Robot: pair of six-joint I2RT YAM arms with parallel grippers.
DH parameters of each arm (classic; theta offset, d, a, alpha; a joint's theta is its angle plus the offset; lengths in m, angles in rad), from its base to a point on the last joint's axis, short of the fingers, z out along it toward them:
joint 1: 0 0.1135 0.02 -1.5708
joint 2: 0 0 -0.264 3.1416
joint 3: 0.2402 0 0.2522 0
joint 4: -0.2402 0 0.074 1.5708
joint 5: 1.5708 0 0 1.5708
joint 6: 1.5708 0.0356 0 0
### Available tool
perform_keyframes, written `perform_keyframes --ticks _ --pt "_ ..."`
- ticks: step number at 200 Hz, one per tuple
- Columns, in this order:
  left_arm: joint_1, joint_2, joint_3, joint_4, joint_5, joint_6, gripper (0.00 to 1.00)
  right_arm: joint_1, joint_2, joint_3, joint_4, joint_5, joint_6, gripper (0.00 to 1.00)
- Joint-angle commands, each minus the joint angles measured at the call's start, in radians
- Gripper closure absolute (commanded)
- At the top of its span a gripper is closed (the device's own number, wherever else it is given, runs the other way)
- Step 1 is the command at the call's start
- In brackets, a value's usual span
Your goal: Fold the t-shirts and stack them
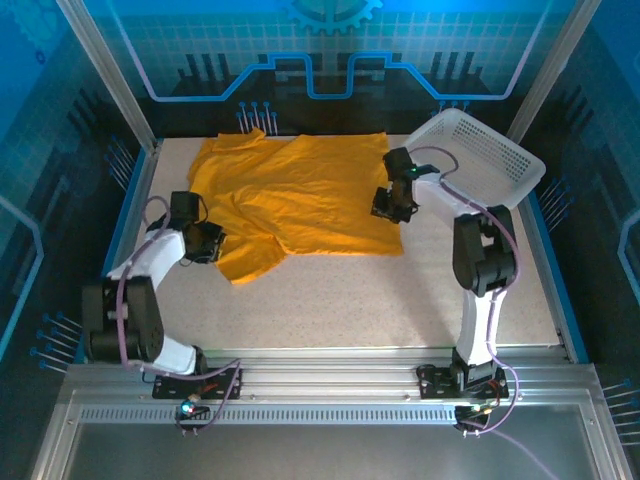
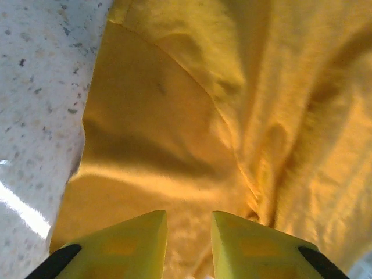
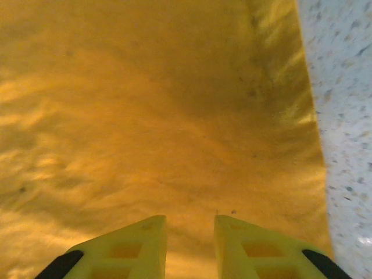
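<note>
With the t-shirt (image 1: 300, 195) spread across the tabletop (image 1: 400, 300) beside the white basket (image 1: 490, 150), left hand (image 2: 189, 218) over its sleeve and right hand (image 3: 189, 224) over its far edge, both narrowly parted and empty: likely to pinch too little thin cloth, slip, fold crooked.

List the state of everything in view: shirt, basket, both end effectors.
T-shirt: unfolded, spread out on the table, wrinkled.
Basket: tilted at the far right corner, looks empty.
Left end effector: jaws slightly apart, over the shirt's sleeve.
Right end effector: jaws slightly apart, over the shirt near its edge.
</note>
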Motion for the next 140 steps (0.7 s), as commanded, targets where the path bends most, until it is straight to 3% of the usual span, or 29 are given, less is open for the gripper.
perform_keyframes --ticks 1,31,72,106,140 --pt "-0.009 0.084 0.027 0.037 -0.022 0.029 0.74 0.016 0.032 0.022 -0.078 -0.024 0.052 0.73" --pt "-0.01 0.089 -0.053 -0.015 -0.064 0.01 0.75 0.016 0.047 -0.029 -0.121 0.001 0.095 0.71" --pt "0.026 -0.092 -0.254 -0.102 -0.087 0.014 0.74 0.016 0.031 -0.092 -0.188 0.034 0.079 0.71" --pt "0.124 -0.225 -0.372 -0.144 -0.063 0.074 0.74 0.013 -0.048 -0.209 -0.194 0.066 0.094 0.71" --pt "0.132 -0.265 -0.395 -0.147 -0.02 0.093 0.72 -0.001 -0.13 -0.329 -0.174 0.07 0.107 0.71"
